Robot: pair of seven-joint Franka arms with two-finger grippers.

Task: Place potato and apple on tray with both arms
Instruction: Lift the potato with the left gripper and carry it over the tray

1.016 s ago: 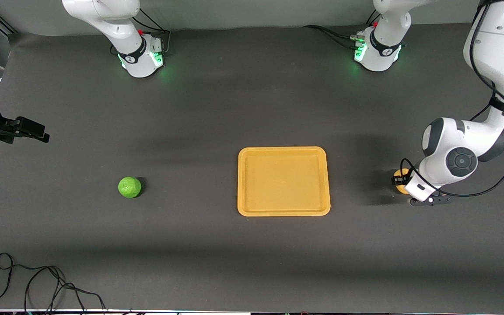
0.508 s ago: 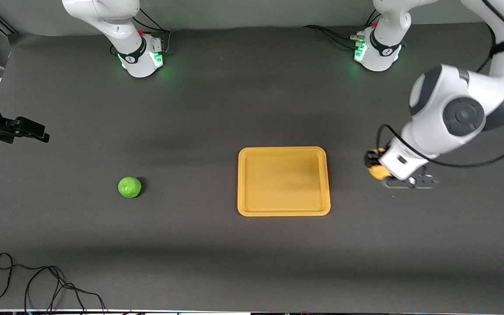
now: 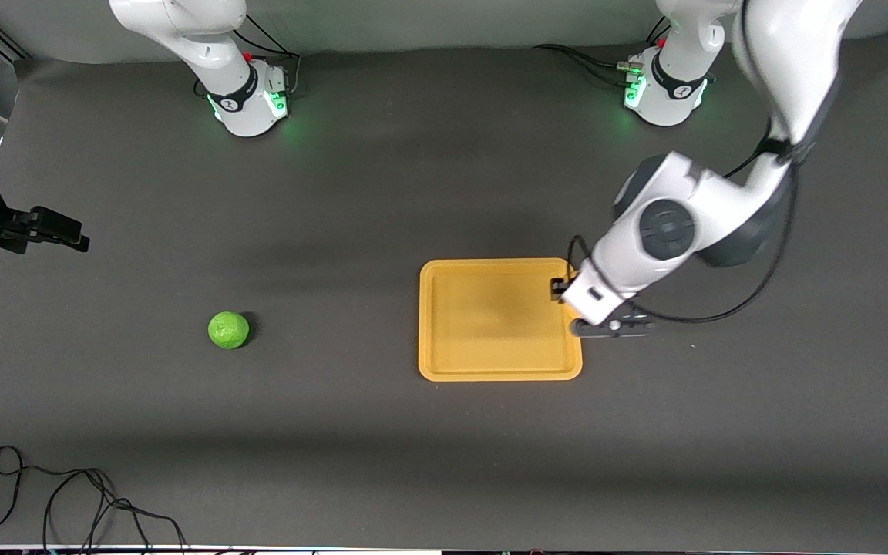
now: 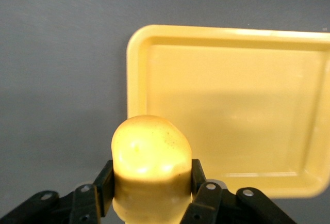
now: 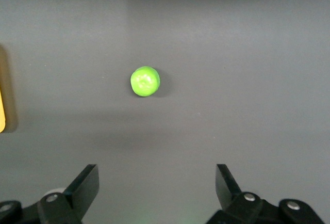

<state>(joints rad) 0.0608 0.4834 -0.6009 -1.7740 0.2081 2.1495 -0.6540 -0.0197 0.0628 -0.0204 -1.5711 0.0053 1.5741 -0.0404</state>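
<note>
The left tool [image 4: 149, 193] is clamped on the small, glossy, lumpy yellow-orange toy potato [image 4: 149, 164], one black finger [image 4: 105, 180] pressed to each side of it. In the front view this tool [image 3: 563, 291] hangs over the rim of the flat rectangular yellow-orange plastic tray [image 3: 444, 324] at the tray's edge toward the left arm's end of the surface; the potato itself is mostly hidden there under the white wrist, so how far in over the rim it sits is hard to judge. The left wrist view shows the tray [image 4: 289, 79] below the held potato, its low raised rim and rounded corners plain to see.

The small round bright green toy apple [image 3: 228, 330] rests on the dark grey surface [image 3: 336, 462], well apart from the tray and toward the right arm's end. It lies about level with the tray's middle as seen from the front camera.

The right tool [image 5: 157, 195] waits in the air with its two black fingers [image 5: 85, 185] spread wide apart and nothing between them. The right wrist view shows the apple [image 5: 145, 81] lying on the bare surface below it, and a sliver of the tray [image 5: 2, 105] at the picture's edge
</note>
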